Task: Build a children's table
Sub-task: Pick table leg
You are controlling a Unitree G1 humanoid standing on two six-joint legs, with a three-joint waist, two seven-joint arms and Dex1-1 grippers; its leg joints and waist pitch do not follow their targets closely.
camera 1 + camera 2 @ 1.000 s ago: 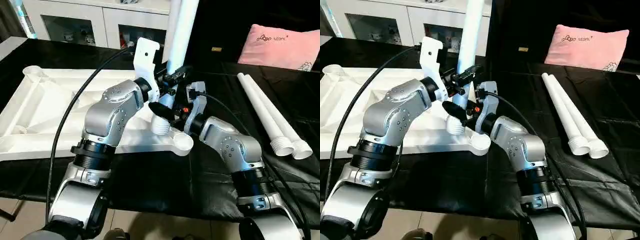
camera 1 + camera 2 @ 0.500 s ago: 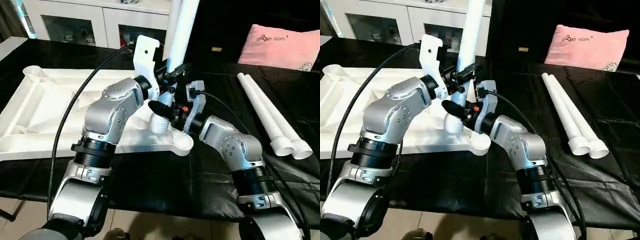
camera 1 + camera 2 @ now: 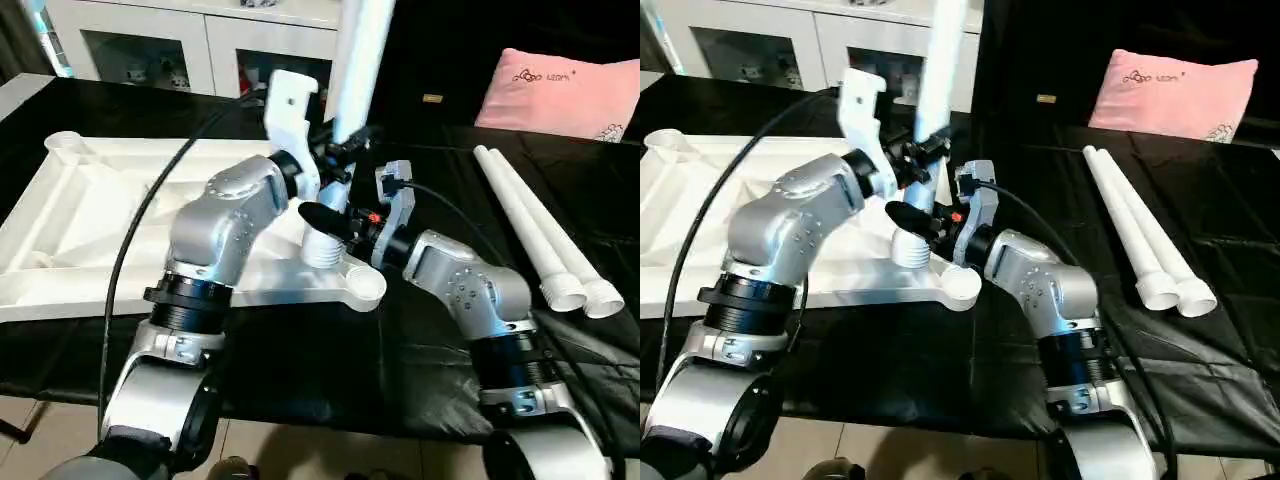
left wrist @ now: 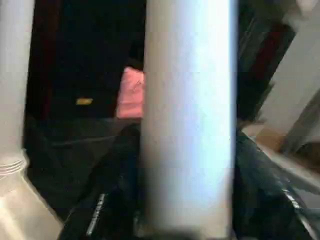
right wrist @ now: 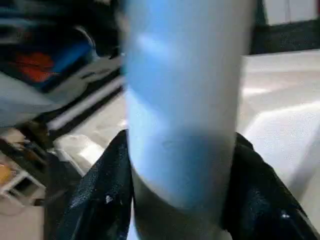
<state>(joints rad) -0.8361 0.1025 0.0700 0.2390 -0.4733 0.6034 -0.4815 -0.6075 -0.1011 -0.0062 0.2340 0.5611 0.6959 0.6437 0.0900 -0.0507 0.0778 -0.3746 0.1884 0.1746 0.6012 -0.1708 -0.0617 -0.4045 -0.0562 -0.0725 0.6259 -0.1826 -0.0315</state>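
Upright leg [image 3: 358, 60]: standing near-vertical over the tabletop's near right corner, ribbed lower end [image 3: 322, 246] at the tabletop just behind the round corner socket [image 3: 365, 285]; top runs out of frame.
Tabletop [image 3: 90, 215]: white, underside up, ribs showing, lying flat on the black-covered table [image 3: 300, 350]; another round socket [image 3: 66, 146] at the far left corner.
Left gripper [image 4: 185, 220]: clamped on the upright leg, one black finger [image 4: 107, 200] on each side of the tube, pressed against it in the left wrist view.
Right gripper [image 5: 180, 200]: also gripping the same leg, black fingers [image 5: 100, 195] hugging both sides of the tube in the right wrist view, low on the leg, under the left gripper.
Both arms: silver forearms crossing in toward the leg from left and right, meeting at the tabletop's corner.
Second standing leg [image 4: 12, 85]: white tube with a ribbed base, off to the side in the left wrist view, apart from the held one.
Spare legs [image 3: 535, 230]: two, lying side by side and touching on the black cover, well to the right of the tabletop, ribbed ends toward the robot.
Pink pillow [image 3: 560, 90]: far right, behind the spare legs.
White cabinet [image 3: 180, 45]: glass doors, behind the table.
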